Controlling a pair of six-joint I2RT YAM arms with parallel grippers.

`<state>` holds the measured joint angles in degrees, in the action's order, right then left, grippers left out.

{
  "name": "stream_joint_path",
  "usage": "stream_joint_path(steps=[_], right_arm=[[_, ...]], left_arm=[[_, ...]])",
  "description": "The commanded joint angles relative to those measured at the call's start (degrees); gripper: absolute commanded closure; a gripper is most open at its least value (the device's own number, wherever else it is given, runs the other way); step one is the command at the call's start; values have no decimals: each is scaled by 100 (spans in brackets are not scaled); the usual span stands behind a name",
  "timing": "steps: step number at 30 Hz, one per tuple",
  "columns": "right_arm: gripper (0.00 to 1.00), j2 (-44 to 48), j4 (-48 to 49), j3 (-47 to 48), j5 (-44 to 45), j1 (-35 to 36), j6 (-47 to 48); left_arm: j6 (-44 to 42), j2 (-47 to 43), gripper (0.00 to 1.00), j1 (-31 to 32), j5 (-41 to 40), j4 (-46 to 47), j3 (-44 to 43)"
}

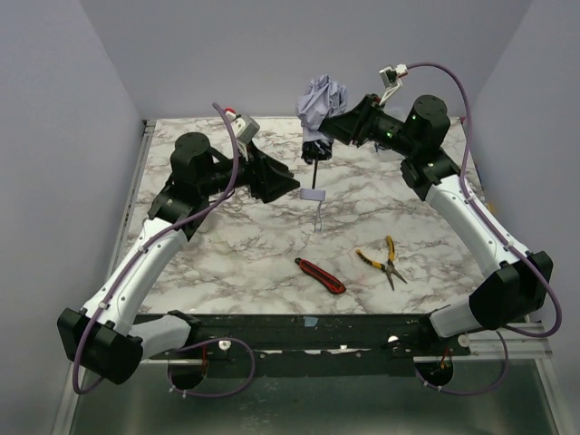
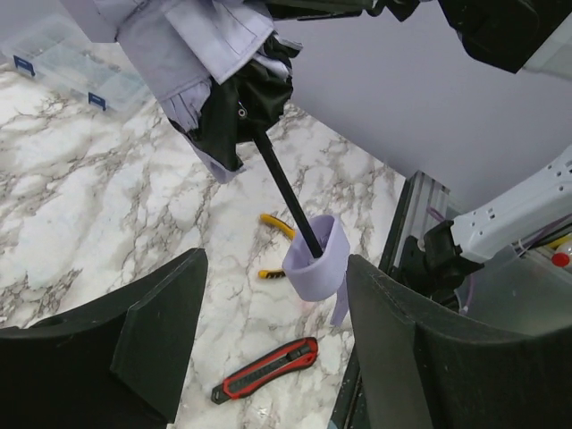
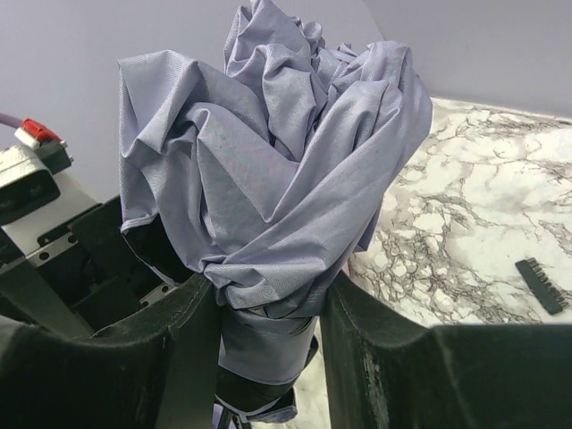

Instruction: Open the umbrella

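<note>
The umbrella (image 1: pixel 319 101) hangs in the air over the back of the table, its pale lavender fabric (image 3: pixel 277 161) bunched up with black lining showing below. My right gripper (image 3: pixel 268 331) is shut on that folded fabric bundle, one finger on each side. A thin black shaft (image 2: pixel 286 197) runs down to the stubby lavender handle (image 2: pixel 317 264), whose strap dangles beneath it. My left gripper (image 2: pixel 277 331) stands open just beside the handle; the handle lies close to the right finger (image 2: pixel 402 340) but is not clamped. From above, the left gripper (image 1: pixel 292 186) sits just left of the handle (image 1: pixel 313 193).
A red and black utility knife (image 1: pixel 320 275) lies on the marble table near the front. Yellow-handled pliers (image 1: pixel 385 261) lie to its right. Clear plastic boxes (image 2: pixel 63 67) sit at the table's far edge. A small black ridged strip (image 3: pixel 541 284) rests on the marble.
</note>
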<state>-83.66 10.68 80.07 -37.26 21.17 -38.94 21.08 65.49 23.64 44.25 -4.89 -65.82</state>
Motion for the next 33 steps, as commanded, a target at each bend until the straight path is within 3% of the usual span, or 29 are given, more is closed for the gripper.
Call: stream_joint_path(steps=[1,10,16,20,26,33], right_arm=[[100,193,440,70,-133,94,-144],[100,197,276,169,301,253,18],[100,247,-926,534,1996,608,907],[100,180,-1359,546,2456,728,1002],[100,151,-1468,598,2888,914,1177],[100,203,-1479,555,3167,929,1278]], left_arm=[[498,304,33,117,-185,220,-311],[107,760,35,738,-1297,-354,-878],[-734,840,36,1232,-3041,-1012,-1104],[-1087,1013,36,1459,-3791,-1275,-1262],[-1564,1442,39,1717,-4337,-1771,-1726],[-1563,1706,45,1750,-4178,-2108,-1757]])
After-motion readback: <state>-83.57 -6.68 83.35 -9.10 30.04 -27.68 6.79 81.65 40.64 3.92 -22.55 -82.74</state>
